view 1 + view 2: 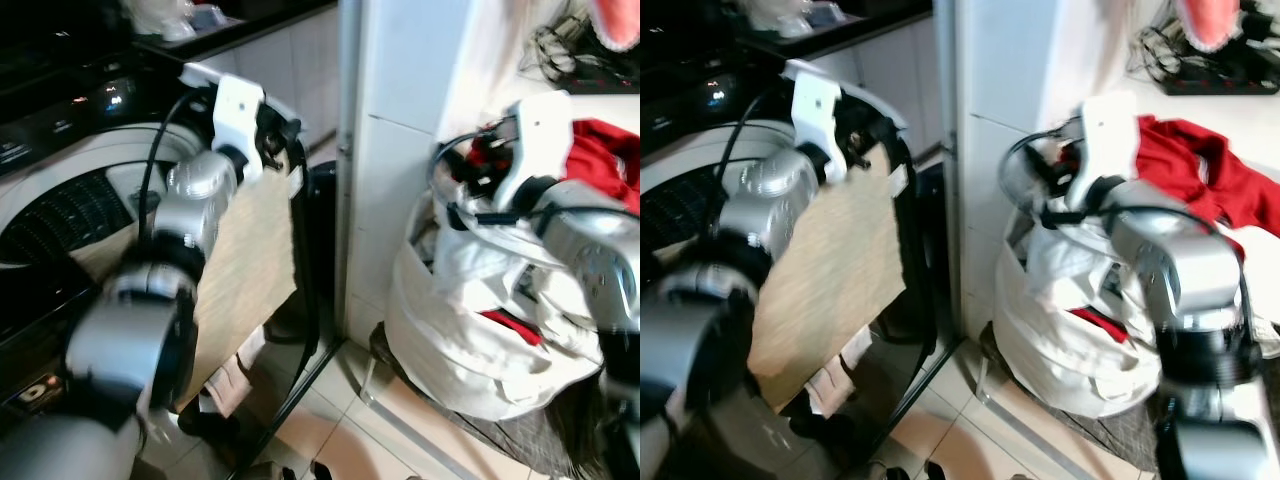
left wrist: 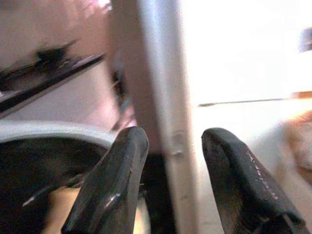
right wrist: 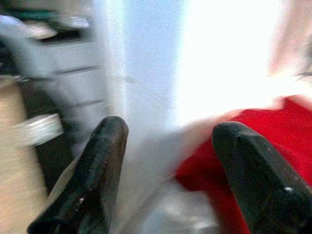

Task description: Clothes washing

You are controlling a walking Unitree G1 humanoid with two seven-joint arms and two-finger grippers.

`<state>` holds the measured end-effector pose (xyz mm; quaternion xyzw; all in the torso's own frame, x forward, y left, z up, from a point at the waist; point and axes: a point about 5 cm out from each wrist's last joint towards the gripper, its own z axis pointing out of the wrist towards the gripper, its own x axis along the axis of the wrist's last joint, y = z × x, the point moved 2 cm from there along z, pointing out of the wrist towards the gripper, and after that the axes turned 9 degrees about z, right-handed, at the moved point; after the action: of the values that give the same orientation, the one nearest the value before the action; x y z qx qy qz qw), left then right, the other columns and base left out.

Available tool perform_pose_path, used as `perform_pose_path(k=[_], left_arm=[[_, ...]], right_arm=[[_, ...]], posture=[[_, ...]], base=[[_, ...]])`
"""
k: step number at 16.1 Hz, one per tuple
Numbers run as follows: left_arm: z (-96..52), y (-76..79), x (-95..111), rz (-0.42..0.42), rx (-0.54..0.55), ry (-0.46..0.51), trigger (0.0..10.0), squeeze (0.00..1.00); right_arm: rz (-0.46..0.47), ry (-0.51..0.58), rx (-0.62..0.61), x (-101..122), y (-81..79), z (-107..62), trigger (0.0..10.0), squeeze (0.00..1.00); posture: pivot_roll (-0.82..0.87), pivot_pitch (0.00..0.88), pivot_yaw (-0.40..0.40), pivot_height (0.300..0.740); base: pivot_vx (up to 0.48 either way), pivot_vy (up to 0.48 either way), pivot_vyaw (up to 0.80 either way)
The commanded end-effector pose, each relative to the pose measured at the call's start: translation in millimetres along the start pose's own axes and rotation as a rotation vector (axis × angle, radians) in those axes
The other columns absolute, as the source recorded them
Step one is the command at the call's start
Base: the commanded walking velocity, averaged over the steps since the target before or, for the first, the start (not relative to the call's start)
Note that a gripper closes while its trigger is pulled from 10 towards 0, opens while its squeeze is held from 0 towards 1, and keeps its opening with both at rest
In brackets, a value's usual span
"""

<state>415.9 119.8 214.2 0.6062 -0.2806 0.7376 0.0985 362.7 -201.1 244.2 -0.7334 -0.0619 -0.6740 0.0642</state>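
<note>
My right gripper (image 3: 168, 170) spread wide and empty over the red garment (image 3: 263, 141) atop the white laundry bag (image 1: 470, 340), my left gripper (image 2: 170, 180) open, empty, beside the washing machine (image 1: 60, 200)

a home laundry corner: a black washing machine (image 1: 60, 215) with a pale ring around its round opening stands left of a white tiled pillar (image 1: 400, 150), and right of the pillar slumps a white cloth bag of clothes (image 1: 480, 340) on a dark-covered seat above a pale tiled floor (image 1: 340, 420).
</note>
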Motion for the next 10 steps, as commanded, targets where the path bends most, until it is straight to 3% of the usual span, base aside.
perform_pose_path(k=[1,2,3,6,10], left_arm=[[-5.8,9.8,4.2,-0.027,-0.078,0.063,10.0,0.00],[-8.5,14.1,4.6,-0.052,-0.105,0.075,10.0,0.00],[-17.4,27.0,4.5,-0.111,-0.205,0.085,10.0,0.00],[-33.7,42.8,2.0,-0.068,-0.309,0.066,10.0,0.00],[-51.2,58.1,16.2,-0.061,-0.416,0.053,10.0,0.00]], right_arm=[[-0.076,0.058,-0.086,21.3,15.9,5.5,10.0,1.00],[-0.092,0.054,-0.106,25.4,21.8,6.6,10.0,1.00],[-0.166,-0.004,-0.130,28.1,33.4,9.2,10.0,1.00],[-0.191,-0.092,-0.162,29.0,57.1,12.0,10.0,1.00],[-0.112,-0.137,-0.224,41.6,86.0,3.0,10.0,1.00]], posture=[[-0.12,0.000,0.082,0.740],[-0.12,0.000,0.083,0.740],[-0.12,0.000,0.081,0.740],[-0.12,0.000,0.079,0.740],[-0.10,0.000,0.063,0.740]], base=[[0.000,0.000,0.00],[0.000,0.000,0.00],[0.000,0.000,0.00],[0.000,0.000,0.00],[0.000,0.000,0.00]])
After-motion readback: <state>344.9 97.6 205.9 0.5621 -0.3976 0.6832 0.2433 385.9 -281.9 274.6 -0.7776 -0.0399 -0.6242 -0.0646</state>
